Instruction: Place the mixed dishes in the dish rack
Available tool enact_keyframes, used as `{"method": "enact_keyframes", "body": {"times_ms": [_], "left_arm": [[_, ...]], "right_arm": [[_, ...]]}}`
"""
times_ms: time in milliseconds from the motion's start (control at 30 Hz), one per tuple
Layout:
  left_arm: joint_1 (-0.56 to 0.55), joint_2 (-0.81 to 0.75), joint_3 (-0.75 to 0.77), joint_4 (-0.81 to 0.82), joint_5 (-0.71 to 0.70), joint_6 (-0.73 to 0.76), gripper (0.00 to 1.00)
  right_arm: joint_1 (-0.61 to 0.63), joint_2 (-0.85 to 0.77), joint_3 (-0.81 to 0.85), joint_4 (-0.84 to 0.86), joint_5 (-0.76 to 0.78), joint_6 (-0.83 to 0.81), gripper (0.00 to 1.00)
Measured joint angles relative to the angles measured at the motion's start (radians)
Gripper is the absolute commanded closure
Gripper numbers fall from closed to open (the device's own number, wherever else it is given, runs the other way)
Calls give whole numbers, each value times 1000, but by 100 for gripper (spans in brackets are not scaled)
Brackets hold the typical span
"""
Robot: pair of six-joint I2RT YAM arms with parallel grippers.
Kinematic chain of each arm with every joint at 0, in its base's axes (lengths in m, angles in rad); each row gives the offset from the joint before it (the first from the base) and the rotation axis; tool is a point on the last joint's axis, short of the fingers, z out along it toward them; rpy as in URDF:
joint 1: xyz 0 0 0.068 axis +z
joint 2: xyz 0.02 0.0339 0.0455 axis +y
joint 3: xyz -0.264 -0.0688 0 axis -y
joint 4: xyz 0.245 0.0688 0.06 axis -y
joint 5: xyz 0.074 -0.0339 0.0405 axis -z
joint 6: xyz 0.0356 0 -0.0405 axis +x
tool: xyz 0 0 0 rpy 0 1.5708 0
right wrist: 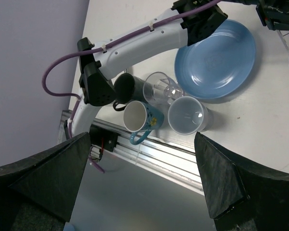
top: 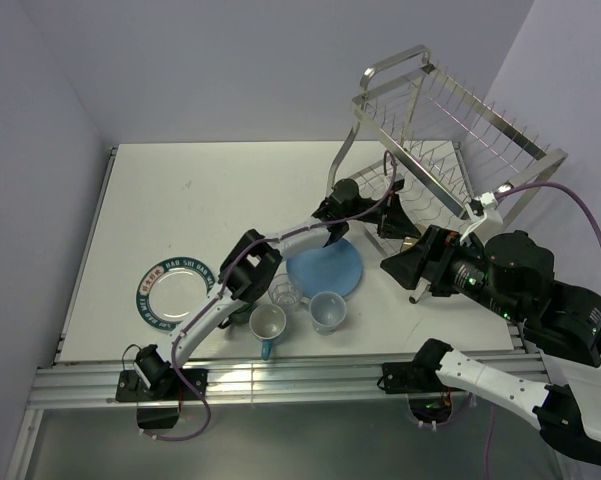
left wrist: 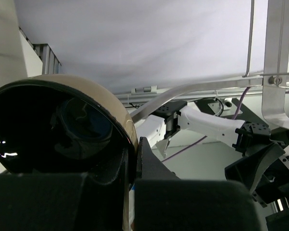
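Observation:
My left gripper (left wrist: pixel 132 153) is shut on the rim of the black bowl (left wrist: pixel 53 130), which is tan outside. It holds the bowl tilted at the foot of the dish rack (top: pixel 450 120), under the rack's metal frame (left wrist: pixel 274 57). My right gripper (top: pixel 406 268) is open and empty, above the table right of the light-blue plate (top: pixel 325 272). The clear glass (top: pixel 285 293), white-and-blue mug (top: pixel 267 325) and light-blue cup (top: pixel 328 311) stand in front of the plate. The dark mug (right wrist: pixel 125 89) sits under the left arm. The lettered white plate (top: pixel 176 290) lies at the left.
A metal rail (top: pixel 280 378) runs along the table's near edge, with both arm bases on it. The rack's slanted legs (top: pixel 342 160) stand close beside the left wrist. Walls close the table at the back and the left.

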Motion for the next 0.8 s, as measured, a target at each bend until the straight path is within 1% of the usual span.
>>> {"method": "enact_keyframes", "body": {"times_ms": [300,533,800], "left_arm": [[-14,18,37,-5,27,-16,100],[-13,80,77,-5,-25,-47,100],[-2,82,81,-3,-45,-65,100]], "right_arm": [[0,0,0,1,0,0,4],[0,-6,-12,4,-2,9,5],[0,-14,-33,6,-8,13,4]]}}
